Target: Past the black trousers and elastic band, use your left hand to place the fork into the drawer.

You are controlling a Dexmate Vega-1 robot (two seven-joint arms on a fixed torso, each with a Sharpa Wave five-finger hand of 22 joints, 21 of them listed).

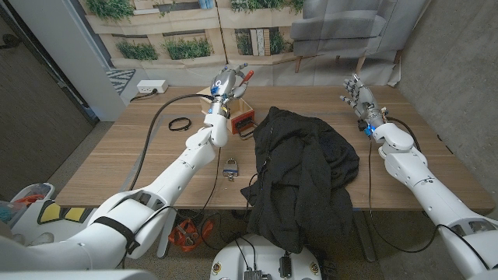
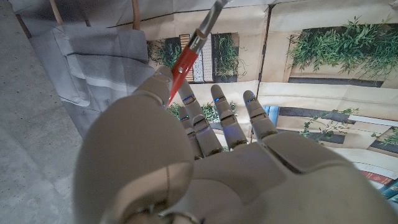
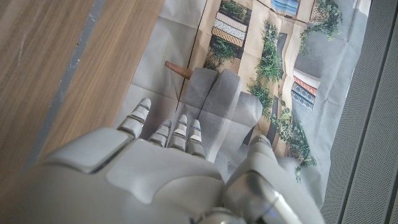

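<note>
Currently my left hand (image 1: 225, 81) pinches the red-handled metal fork (image 1: 243, 77) over the small wooden drawer (image 1: 233, 111). Stiff, light, slippery; I keep the handle grip. Right hand (image 1: 355, 92) spread, holding nothing.

Printed backdrop (image 1: 179, 31), perhaps a grey sofa (image 1: 350, 23)

A padlock (image 1: 231, 170) is lying near the table's (image 1: 436, 167) front edge. A white power strip (image 1: 152, 87) is sitting at the back left corner.
</note>
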